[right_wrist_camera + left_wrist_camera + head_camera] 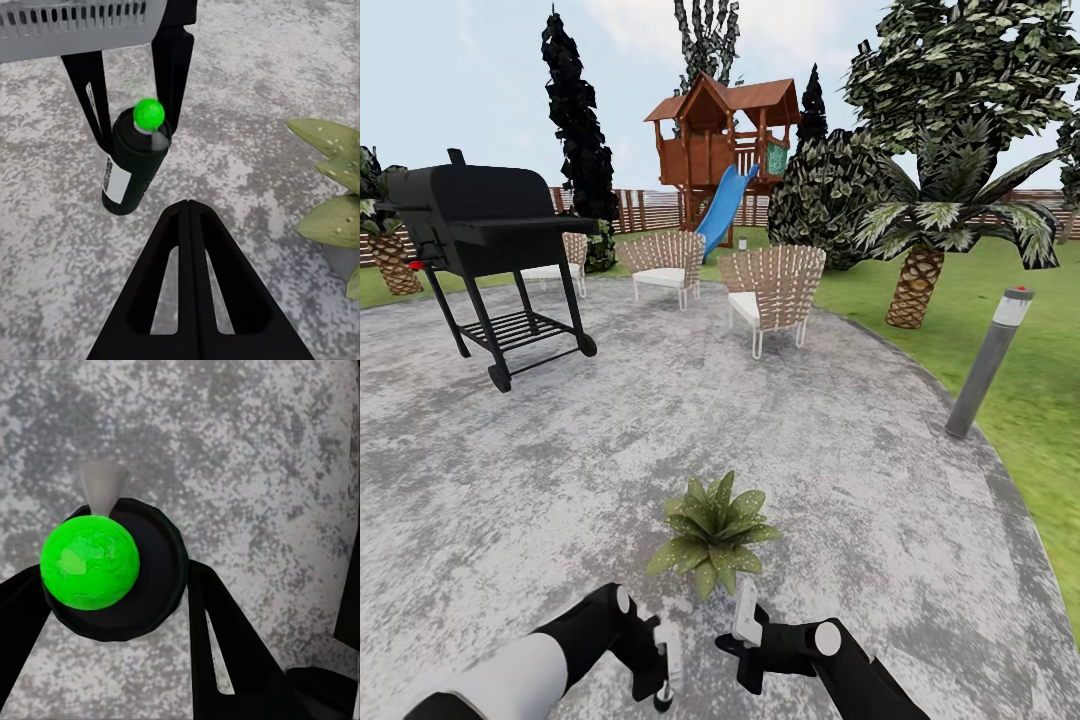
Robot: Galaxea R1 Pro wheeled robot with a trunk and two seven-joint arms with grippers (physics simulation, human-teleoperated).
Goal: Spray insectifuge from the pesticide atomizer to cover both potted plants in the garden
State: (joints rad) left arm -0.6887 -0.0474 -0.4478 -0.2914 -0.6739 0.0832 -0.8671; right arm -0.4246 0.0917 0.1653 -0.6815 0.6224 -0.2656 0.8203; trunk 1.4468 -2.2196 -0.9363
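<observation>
The pesticide atomizer (112, 570) is a dark bottle whose top glows green, and my left gripper (112, 577) is shut on it, low over the grey stone patio (660, 430). A pale cone of spray (101, 484) leaves its nozzle. In the right wrist view the atomizer (135, 161) hangs tilted between the left gripper's fingers (90, 97). A potted plant (715, 530) with pointed green leaves dotted by whitish specks stands just ahead of both grippers, and its leaves (330, 187) show beside the bottle. My right gripper (187, 214) is shut with nothing in it, close beside the left gripper (665, 665).
A black grill (485, 230) stands at the patio's far left. Three wicker chairs (775, 290) sit beyond the plant. A tilted grey post (985, 365) with a red-dotted cap marks the patio's right edge, with grass (1040, 420), a palm (920, 280) and a playhouse with slide (720, 150) behind.
</observation>
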